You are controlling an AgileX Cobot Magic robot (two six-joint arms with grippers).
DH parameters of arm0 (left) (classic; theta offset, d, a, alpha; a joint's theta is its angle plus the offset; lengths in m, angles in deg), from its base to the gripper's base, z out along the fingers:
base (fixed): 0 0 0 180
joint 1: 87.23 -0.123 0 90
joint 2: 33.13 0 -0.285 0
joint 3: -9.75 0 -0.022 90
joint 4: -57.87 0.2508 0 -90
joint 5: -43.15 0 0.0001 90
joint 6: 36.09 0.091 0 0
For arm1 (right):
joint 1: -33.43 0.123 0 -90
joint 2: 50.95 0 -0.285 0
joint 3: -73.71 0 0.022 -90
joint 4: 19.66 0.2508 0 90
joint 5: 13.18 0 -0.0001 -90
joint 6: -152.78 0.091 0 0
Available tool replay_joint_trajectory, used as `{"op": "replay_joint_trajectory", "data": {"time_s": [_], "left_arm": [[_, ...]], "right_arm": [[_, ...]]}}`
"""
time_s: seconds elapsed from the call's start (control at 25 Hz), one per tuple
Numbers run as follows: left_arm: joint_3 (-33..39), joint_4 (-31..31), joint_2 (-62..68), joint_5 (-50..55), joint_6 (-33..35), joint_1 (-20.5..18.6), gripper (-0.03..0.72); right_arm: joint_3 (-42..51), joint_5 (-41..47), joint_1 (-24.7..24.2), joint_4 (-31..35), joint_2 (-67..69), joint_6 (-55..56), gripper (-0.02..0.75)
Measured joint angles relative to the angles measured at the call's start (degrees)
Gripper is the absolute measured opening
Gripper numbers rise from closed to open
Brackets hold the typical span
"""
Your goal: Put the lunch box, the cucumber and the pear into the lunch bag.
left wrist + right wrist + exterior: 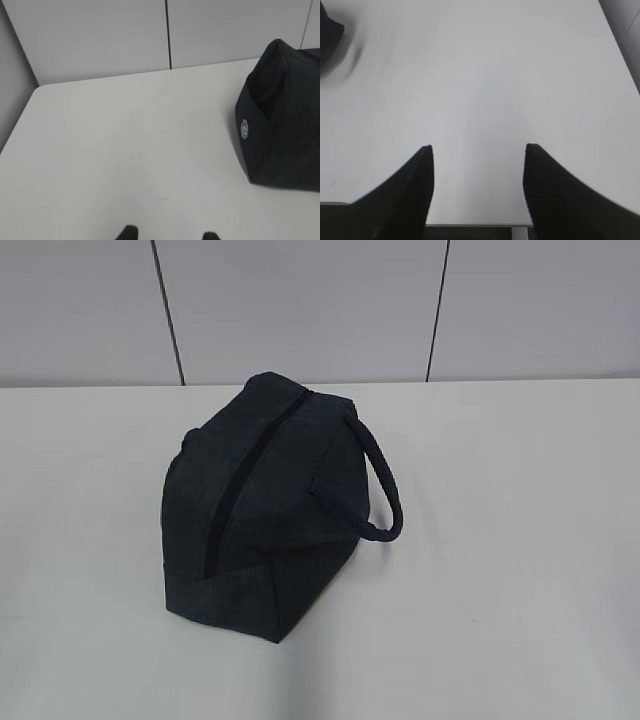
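Note:
The dark navy lunch bag point(265, 505) stands in the middle of the white table, its zipper point(235, 480) running along the top and looking closed, its loop handle point(385, 485) hanging to the right. The bag also shows at the right edge of the left wrist view point(282, 117), with a small white round logo on its end. A dark corner of it shows at the top left of the right wrist view point(329, 35). My left gripper point(169, 235) is open and empty, well left of the bag. My right gripper point(478, 149) is open and empty over bare table. The lunch box, cucumber and pear are out of view.
The white table point(520, 570) ends at a grey panelled wall point(300, 310) behind. Its left edge and rounded corner show in the left wrist view point(35, 92). The table's edge lies just under my right gripper point(475, 225). Neither arm shows in the exterior view.

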Motion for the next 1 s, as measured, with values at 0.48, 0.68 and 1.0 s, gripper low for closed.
{"op": "replay_joint_trajectory", "data": {"time_s": [0.48,0.68,1.0], "left_arm": [[0.0,0.0,0.0,0.0,0.0,-1.0,0.241],[0.0,0.0,0.0,0.0,0.0,-1.0,0.241],[0.0,0.0,0.0,0.0,0.0,-1.0,0.241]], "right_arm": [[0.0,0.0,-1.9,0.0,0.0,0.0,0.443],[0.0,0.0,-1.9,0.0,0.0,0.0,0.443],[0.0,0.0,-1.9,0.0,0.0,-0.3,0.443]]}}
